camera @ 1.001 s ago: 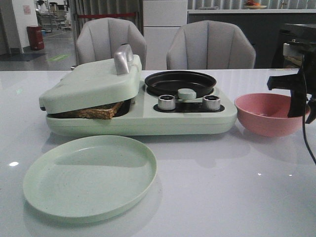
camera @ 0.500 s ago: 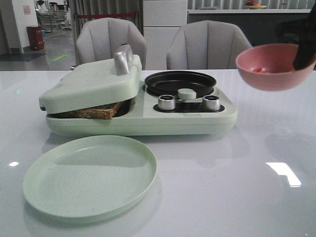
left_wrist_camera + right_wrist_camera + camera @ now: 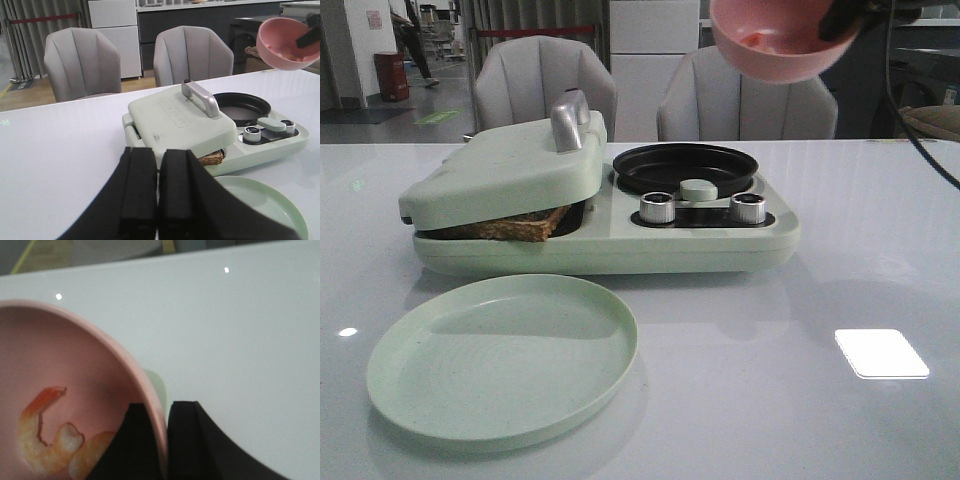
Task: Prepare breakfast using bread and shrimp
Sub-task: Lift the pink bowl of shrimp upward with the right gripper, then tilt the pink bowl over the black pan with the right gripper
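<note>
My right gripper is shut on the rim of the pink bowl and holds it tilted, high above the black pan of the green breakfast maker. Shrimp lie in the bowl, one finger inside the rim and one outside. The bowl also shows in the left wrist view. Toasted bread sticks out under the maker's lowered lid. My left gripper is shut and empty, off to the left of the maker, away from it.
A pale green plate lies in front of the maker, near the table's front edge. Two metal knobs sit on the maker's front by the pan. Two grey chairs stand behind the table.
My right gripper has lifted the pink bowl off the table at the right, carried it up and to the left, and tilted it above the pan. The left gripper shows no change.
</note>
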Robot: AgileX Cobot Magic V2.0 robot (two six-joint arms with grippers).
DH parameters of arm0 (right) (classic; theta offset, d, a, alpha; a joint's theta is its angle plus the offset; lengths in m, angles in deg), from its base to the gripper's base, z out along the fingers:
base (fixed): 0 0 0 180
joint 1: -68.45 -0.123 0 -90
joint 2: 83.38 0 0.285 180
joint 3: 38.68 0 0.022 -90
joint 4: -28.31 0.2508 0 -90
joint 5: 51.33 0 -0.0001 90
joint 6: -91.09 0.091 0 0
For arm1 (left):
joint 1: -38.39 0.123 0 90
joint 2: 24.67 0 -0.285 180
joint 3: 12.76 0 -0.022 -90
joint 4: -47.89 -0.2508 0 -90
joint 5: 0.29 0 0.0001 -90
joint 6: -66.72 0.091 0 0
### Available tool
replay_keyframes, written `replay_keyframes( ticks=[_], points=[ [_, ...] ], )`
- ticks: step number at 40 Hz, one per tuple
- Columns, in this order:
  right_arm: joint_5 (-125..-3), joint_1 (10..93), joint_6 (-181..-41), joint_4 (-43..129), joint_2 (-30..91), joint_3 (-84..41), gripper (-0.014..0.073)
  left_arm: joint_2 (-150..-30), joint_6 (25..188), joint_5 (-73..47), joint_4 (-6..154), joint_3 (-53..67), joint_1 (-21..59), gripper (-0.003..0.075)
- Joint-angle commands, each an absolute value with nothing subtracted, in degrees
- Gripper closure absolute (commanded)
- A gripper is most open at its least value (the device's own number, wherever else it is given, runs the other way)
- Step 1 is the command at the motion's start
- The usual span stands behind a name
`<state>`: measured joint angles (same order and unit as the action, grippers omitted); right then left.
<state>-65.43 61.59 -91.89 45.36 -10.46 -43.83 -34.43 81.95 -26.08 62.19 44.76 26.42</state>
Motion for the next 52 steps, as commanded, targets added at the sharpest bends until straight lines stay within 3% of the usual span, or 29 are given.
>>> replay_keyframes(
  ticks=[1,9,20,33,40,52],
  points=[
    [-50.87,59.6,-92.91,46.12,-8.37,-45.6,0.0457,-35.18,81.35,-21.72,63.18,43.4,26.21,0.0607],
    [-37.46,57.16,-92.91,42.09,-12.34,-45.17,0.0457,-35.18,81.35,-21.72,63.18,43.4,26.21,0.0607],
    [-6.1,55.39,-92.85,35.73,-18.32,-38.6,0.0457,-35.18,81.35,-21.72,63.18,43.4,26.21,0.0607],
    [15.07,55.39,-95.81,24.8,-26.92,-37.7,0.0457,-35.18,81.35,-21.72,63.18,43.4,26.21,0.0607],
    [21.63,55.39,-105.47,24.72,-31.15,-37.81,0.0457,-35.18,81.35,-21.72,63.18,43.4,26.21,0.0607],
    [22.82,55.39,-125.32,24.56,-34.44,-37.89,0.0457,-35.18,81.35,-21.72,63.18,43.4,26.21,0.0607]
  ],
)
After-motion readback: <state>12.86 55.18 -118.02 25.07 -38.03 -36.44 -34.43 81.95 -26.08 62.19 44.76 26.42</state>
